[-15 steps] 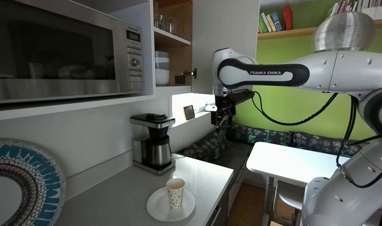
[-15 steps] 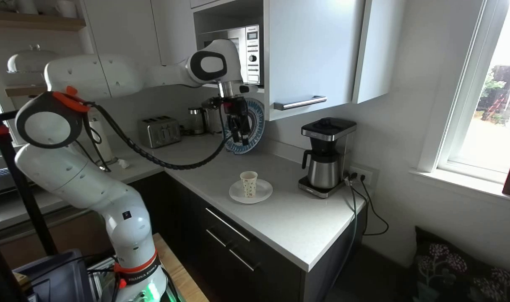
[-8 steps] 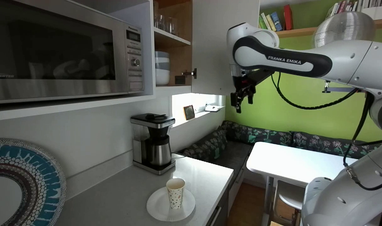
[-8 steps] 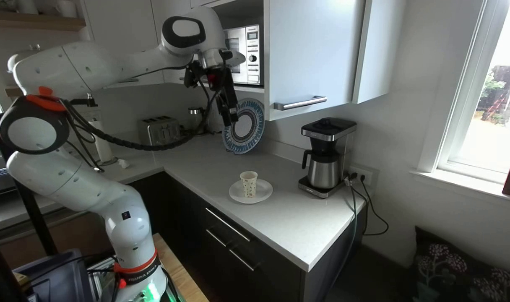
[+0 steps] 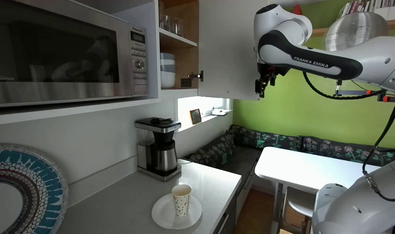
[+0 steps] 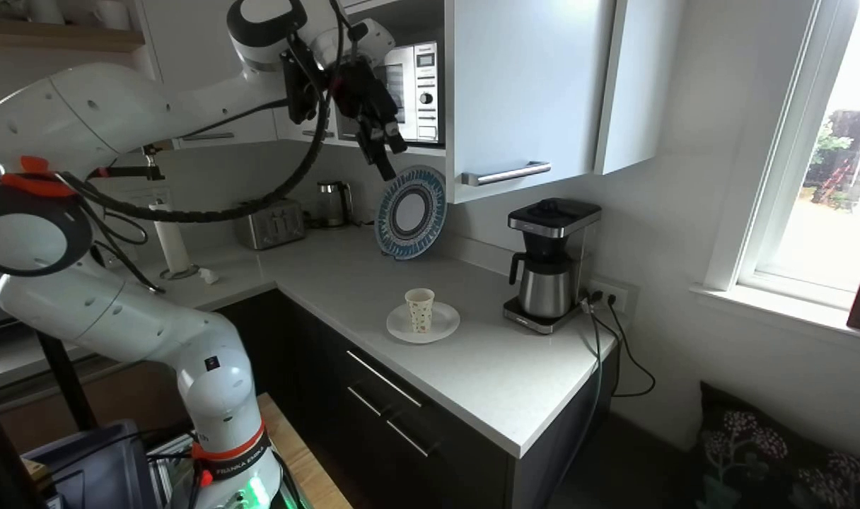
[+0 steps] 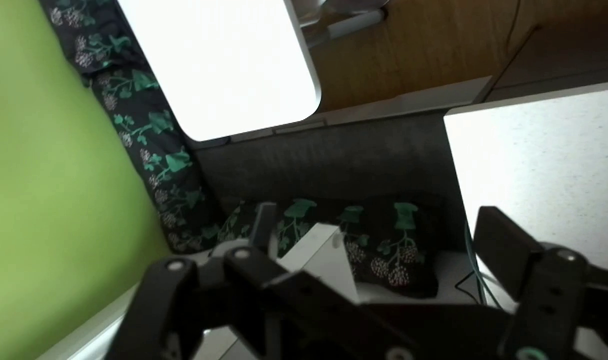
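My gripper hangs high in the air, tilted, jaws wide apart with nothing held. In the wrist view the gripper shows a finger at either side; a white panel edge, apparently the cabinet door, shows behind the gap. Nearest to it in an exterior view is the open cabinet door; the distance between them I cannot tell. The door's handle is right of the gripper. Well below, a speckled paper cup stands upright on a white paper plate on the counter.
A coffee maker stands by the wall behind the cup. Above the counter are the microwave and a cabinet with bowls and glasses. A patterned round platter leans at the back. A white table and cushioned bench lie beyond the counter.
The arm has risen and drawn back, so the gripper is higher in both exterior views and more tilted. Its jaws stay apart. Cup, plate and cabinet door have not moved.
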